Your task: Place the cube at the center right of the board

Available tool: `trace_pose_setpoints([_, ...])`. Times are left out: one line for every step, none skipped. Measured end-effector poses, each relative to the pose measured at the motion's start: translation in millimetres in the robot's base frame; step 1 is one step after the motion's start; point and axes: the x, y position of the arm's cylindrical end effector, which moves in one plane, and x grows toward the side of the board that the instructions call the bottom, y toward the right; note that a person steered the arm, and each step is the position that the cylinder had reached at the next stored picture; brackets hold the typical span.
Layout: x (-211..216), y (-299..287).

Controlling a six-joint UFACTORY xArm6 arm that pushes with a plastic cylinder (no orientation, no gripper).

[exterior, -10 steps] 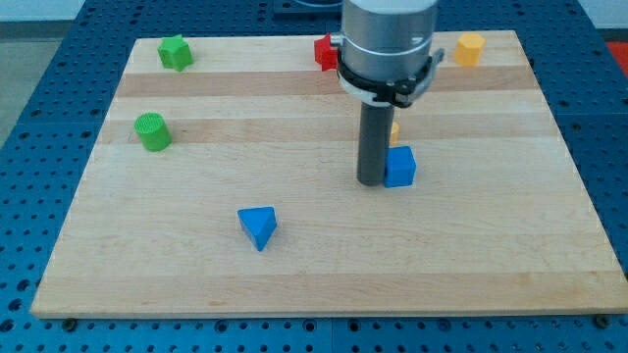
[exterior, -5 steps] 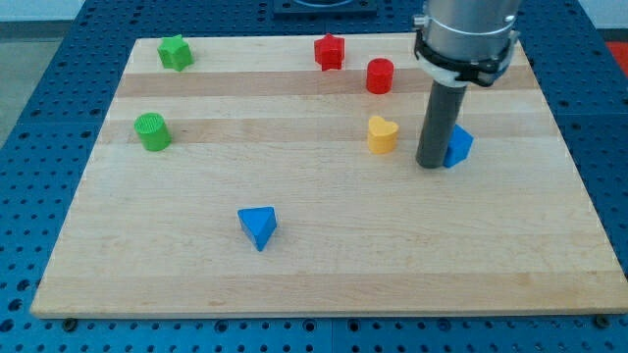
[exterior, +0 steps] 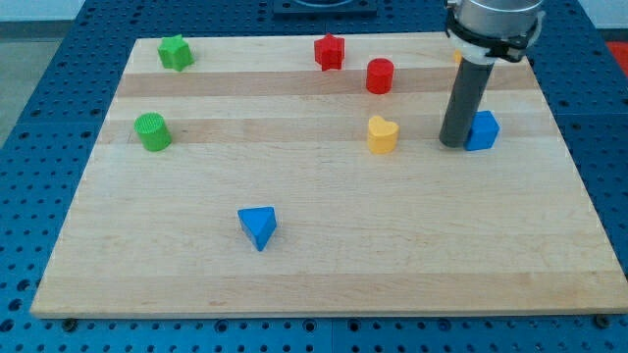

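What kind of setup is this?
Likely a robotics lab bench: a wooden board sits on a blue perforated table, small coloured blocks are scattered on it, and my tip touches the blue cube from the view's left.

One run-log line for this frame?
tip: touching blue cube from view's left | cube: right part of board, mid-height | other blocks: apart

Thing: blue cube (exterior: 482, 129)
Look: small, solid blue, plain faces
Pose: flat on the wooden board (exterior: 294, 265), turned a little askew to its edges
Place: on the board's right side, about mid-height, near the right edge
Contact: left face touching the dark rod
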Motion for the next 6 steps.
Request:
trace_pose_setpoints([0, 2])
trace_pose_setpoints([-4, 2])
trace_pose_setpoints([-16, 2])
trace_pose_setpoints([-24, 2])
trace_pose_setpoints([-24, 9])
trace_pose_setpoints([-24, 18])
